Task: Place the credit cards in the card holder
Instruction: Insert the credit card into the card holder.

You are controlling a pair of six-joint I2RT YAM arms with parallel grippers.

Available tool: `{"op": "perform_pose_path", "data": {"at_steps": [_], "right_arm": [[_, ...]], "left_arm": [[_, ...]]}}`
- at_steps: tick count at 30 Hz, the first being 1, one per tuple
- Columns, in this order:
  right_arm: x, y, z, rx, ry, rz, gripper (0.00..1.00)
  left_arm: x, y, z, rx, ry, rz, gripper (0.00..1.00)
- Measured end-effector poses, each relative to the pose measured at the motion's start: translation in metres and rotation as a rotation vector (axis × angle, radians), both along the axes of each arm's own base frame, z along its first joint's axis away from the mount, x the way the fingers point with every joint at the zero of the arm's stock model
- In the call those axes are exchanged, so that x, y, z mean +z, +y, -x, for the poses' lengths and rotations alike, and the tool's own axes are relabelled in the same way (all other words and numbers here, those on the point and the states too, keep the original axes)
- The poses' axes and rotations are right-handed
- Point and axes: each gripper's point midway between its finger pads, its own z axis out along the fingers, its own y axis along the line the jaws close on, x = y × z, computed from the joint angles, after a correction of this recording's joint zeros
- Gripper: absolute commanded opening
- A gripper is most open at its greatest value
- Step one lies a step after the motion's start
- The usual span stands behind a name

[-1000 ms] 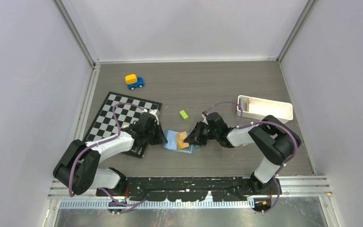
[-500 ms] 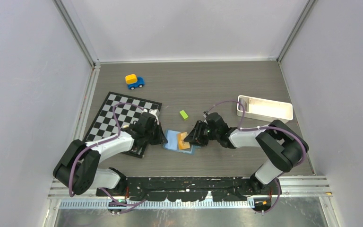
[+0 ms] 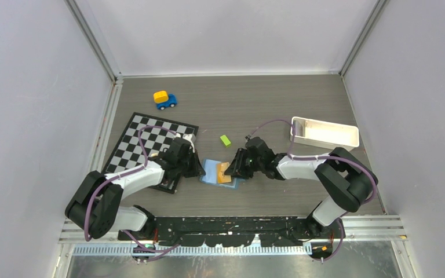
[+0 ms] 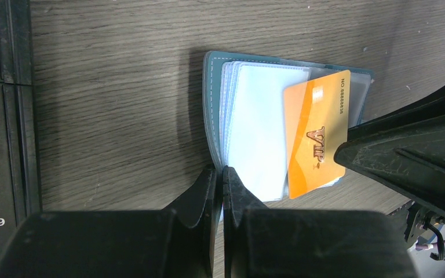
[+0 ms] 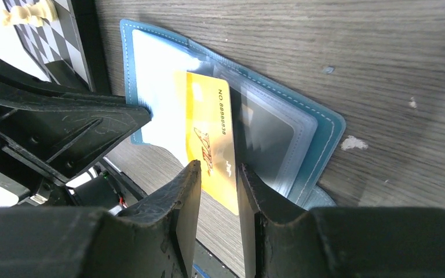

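Top view, card holder [image 3: 210,172]: open on the table between my two arms, with the gold card [image 3: 225,173] on its right half.
Top view, nearer arm: my right gripper [image 3: 236,168] is at the card itself. My left gripper [image 3: 200,171] is at the holder's left edge.
Left wrist, left gripper: fingers pressed together on the holder's near edge, pinning it down.
Left wrist, card: slightly askew on the sleeves, with one end overhanging the holder's edge.
Right wrist, right gripper: jaws apart, tips over the card's near end, and I see nothing clamped.
Right wrist, long axis: the card runs almost straight ahead from my fingers, and its right edge looks raised above a clear sleeve.
Coming move, my judgement: the right gripper closes on the card and lifts it.
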Motion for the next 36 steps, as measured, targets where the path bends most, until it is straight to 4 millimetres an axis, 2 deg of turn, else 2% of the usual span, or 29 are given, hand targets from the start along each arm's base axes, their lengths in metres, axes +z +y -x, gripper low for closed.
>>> {"op": "perform_pose_path", "data": {"at_steps": [15,28,36], "right_arm": [[-0.002,0.015,0.005,0.036,0.008,0.068,0.34],[-0.001,0.026,0.006,0.068,-0.002,0.135,0.42],[0.001,0.034,0.008,0.102,-0.018,0.191,0.46]], "left_arm": [[0.001,0.001,0.001,-0.001,-0.003,0.003,0.0],[0.002,0.0,0.002,-0.006,-0.001,0.01,0.0],[0.013,-0.003,0.003,-0.016,-0.022,0.041,0.0]]}}
